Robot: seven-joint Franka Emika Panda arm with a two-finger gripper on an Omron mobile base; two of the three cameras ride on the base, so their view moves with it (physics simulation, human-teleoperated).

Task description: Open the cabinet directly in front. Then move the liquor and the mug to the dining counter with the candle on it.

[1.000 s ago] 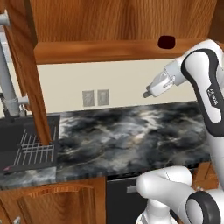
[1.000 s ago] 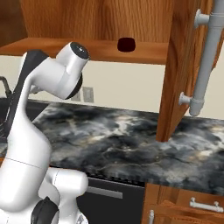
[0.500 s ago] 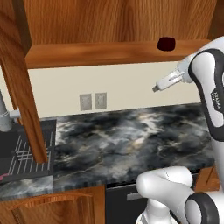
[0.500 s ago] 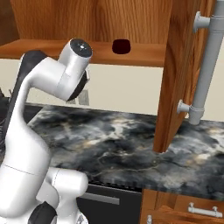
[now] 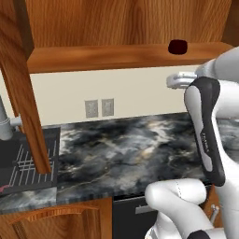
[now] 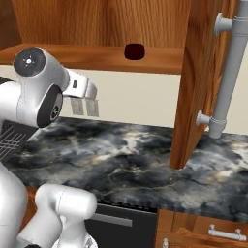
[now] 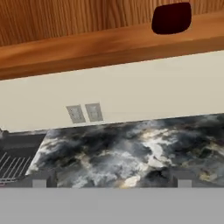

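- At the far left of the left base view, the cabinet's (image 5: 126, 56) left door (image 5: 21, 84) stands swung open, its edge hanging down in front of the dark sink (image 5: 28, 158) with a wire rack in it.
- A grey bar handle (image 5: 4, 123) shows just left of that door.
- The open cabinet's bottom shelf runs across the top of all 3 views, with a cream wall below it.
- 2 grey wall outlets (image 5: 100, 108) sit on that wall, just above the black-and-grey marbled surface (image 5: 121, 154).
- The mug (image 5: 178, 46), dark red and squat, stands at the front edge of the cabinet shelf, right of the middle; in the right base view the mug (image 6: 134, 51) is up and to the right of the arm's hand.
- In the hand view the mug (image 7: 172, 18) is at the upper right, above the claw's (image 7: 111, 179) line.
- The claw stands wide open and holds nothing; its 2 grey fingertips (image 7: 40, 178) are set well apart, below the shelf and clear of the mug.
- At the right of the right base view, the cabinet's right door (image 6: 198, 82) hangs open with its long grey bar handle (image 6: 227, 72) facing out.
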